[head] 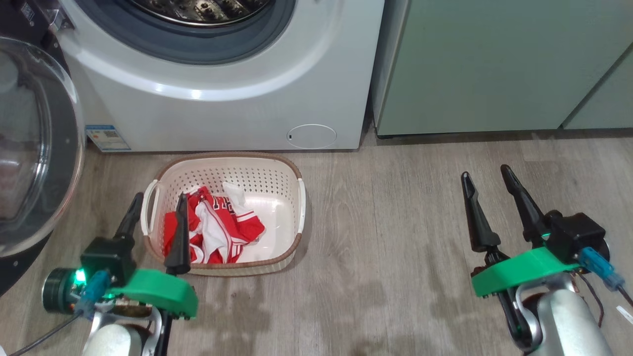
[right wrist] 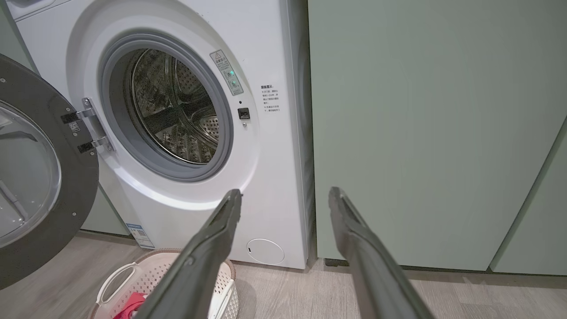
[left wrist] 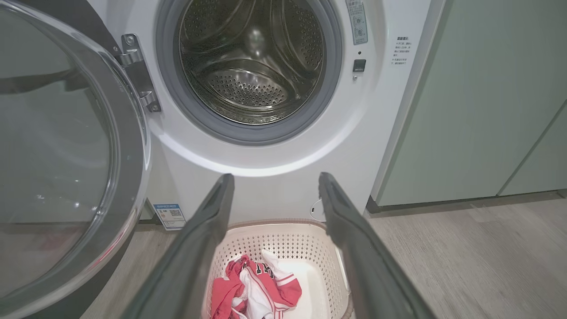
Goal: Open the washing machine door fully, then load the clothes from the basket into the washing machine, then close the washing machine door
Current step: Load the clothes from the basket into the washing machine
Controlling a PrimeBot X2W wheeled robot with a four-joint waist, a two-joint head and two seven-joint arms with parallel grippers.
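Green cabinet (head: pixel 494 64) beside washing machine (head: pixel 222 113) | door (head: pixel 29 148) swung open | left fingers (head: pixel 179 232) apart | right fingers (head: pixel 477 217) apart

One washing machine (head: pixel 222 113), one door (head: pixel 29 148), one basket (head: pixel 277 170) — two grippers (head: pixel 159 196) (head: pixel 485 170).

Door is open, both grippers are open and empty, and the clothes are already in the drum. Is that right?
Not quite. The clothes are in the basket, not in the drum; the left wrist view shows the drum empty. The washing machine door is open, and the left gripper and right gripper are open and empty.
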